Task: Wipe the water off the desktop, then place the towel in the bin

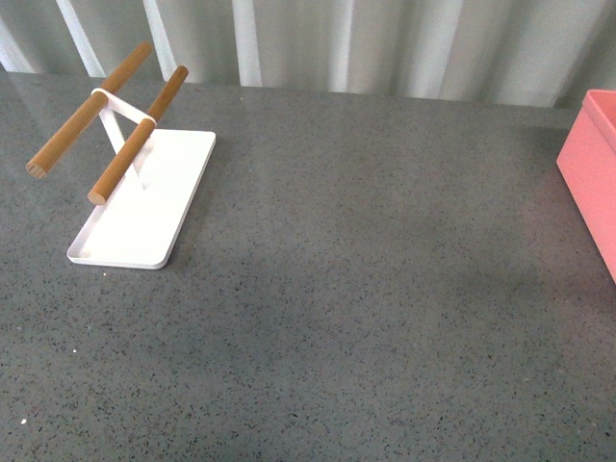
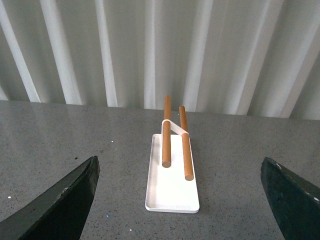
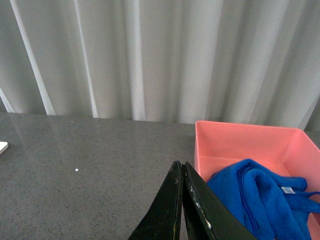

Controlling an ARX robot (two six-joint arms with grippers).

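Note:
The bright blue towel [image 3: 265, 197] lies bunched inside the salmon-pink bin [image 3: 240, 142] in the right wrist view. My right gripper [image 3: 181, 167] is shut and empty, its dark fingers pressed together just beside the bin's near wall, apart from the towel. The bin's corner [image 1: 592, 173] shows at the right edge of the front view; the towel is hidden there. The dark grey speckled desktop [image 1: 366, 289] looks dry. My left gripper [image 2: 180, 200] is open and empty above the desktop, and neither arm shows in the front view.
A flat white tray [image 1: 144, 202] with two wooden bars [image 1: 115, 120] stands at the left of the desktop; it also shows in the left wrist view [image 2: 172, 190]. Pale curtains [image 1: 337, 43] hang behind the desktop's far edge.

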